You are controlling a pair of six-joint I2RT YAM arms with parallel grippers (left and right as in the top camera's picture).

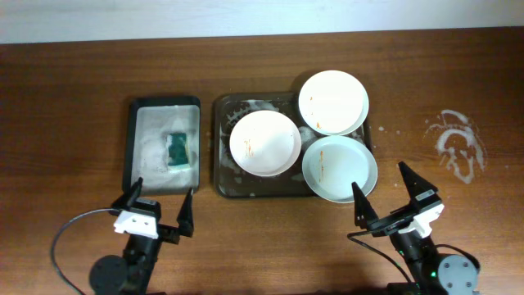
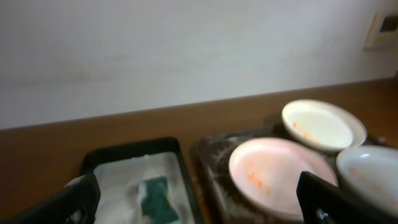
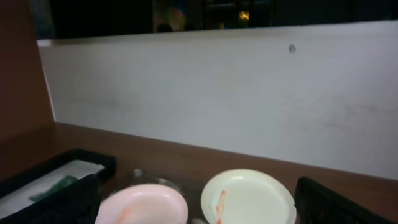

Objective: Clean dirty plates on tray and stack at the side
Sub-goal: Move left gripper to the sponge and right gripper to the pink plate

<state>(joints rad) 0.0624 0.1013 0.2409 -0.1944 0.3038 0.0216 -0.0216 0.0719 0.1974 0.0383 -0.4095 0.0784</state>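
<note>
at the opening step, judging by the layout: all three plates lying in the foam-streaked tray in the middle of the bench, nothing stacked at the side yet. left plate flat on the tray floor, far plate hanging over the tray's far right corner, near plate overhanging its near right rim; thin orange smears visible on each. left gripper spread wide, empty, hovering just short of the narrower tray with the green sponge; right gripper likewise spread wide, empty, close by the near plate's edge. next, probably: reaching the left gripper forward to pinch the sponge, steadying a plate with the right, likely the near one. hard to tell whether the far and near plates rest on the left one or merely sit beside it. both wrist views blurred, cutting off the near parts of trays and plates; depth of the sponge in the foam unclear. white smear on the bare bench at right, nature unknown.
</note>
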